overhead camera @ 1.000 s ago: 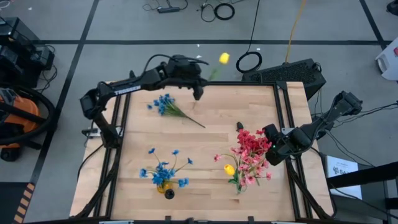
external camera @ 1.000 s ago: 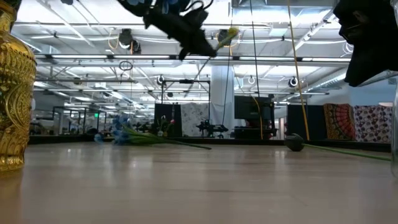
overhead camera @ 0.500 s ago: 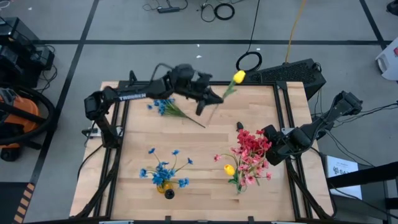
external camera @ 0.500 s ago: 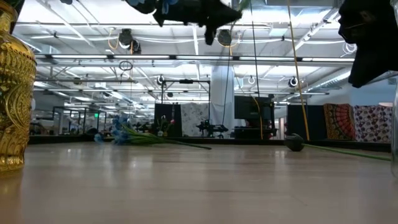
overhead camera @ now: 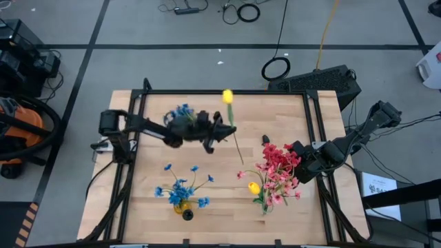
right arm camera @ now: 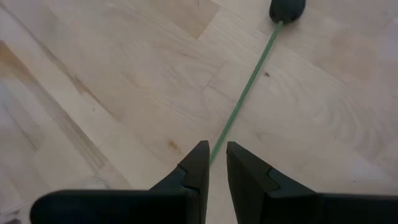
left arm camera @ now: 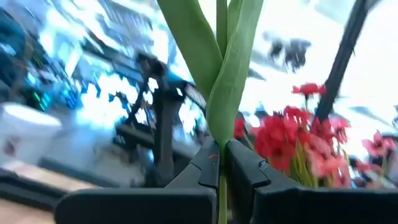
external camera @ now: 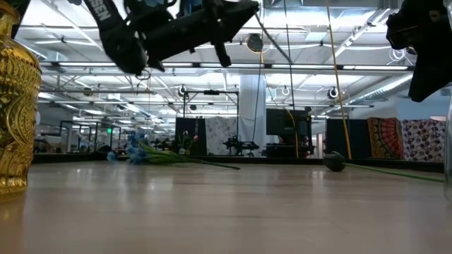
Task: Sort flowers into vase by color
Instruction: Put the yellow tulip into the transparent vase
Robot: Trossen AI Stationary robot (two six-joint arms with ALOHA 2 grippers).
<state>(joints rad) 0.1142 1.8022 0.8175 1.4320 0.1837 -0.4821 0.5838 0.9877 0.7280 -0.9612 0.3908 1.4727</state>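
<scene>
Left of frame in the high view, the gold vase [overhead camera: 183, 210] with blue flowers [overhead camera: 180, 191] sat lower left of centre; it showed again as a gold wall at the far left edge of the low view [external camera: 15, 106]. One loose blue sprig [overhead camera: 182, 111] lay on the table [overhead camera: 275, 114] in the upper left, partly covered by the left arm.

Centre: the left gripper [overhead camera: 215, 132] hung above the table, clenched on the yellow tulip [overhead camera: 227, 96]. Bud pointed toward the top of the frame; the stem's long axis ran down and slightly right, its free end aimed at the red bunch. In the left wrist view the fingers [left arm camera: 208, 163] pinched the green stem just under the leaves, with red blossoms [left arm camera: 292, 134] ahead, so the target lay forward of that gripper, toward lower right of the high frame.

Right: the red and pink flowers [overhead camera: 277, 172] stood in a vase that was hidden under the blooms; a second yellow bud [overhead camera: 254, 187] sat among them. The right gripper [overhead camera: 301, 153] waited touching or just beside the bunch's right side, fingers nearly together with a slim gap, grasping nothing I could see. Its wrist view showed a dark bud [right arm camera: 286, 10] with a thin green stem running toward the fingertips; whether it touched them, I couldn't tell.

The left arm was the one carrying, so judged nearer to finishing the drop-in. The vase mouth wasn't visible anywhere.
</scene>
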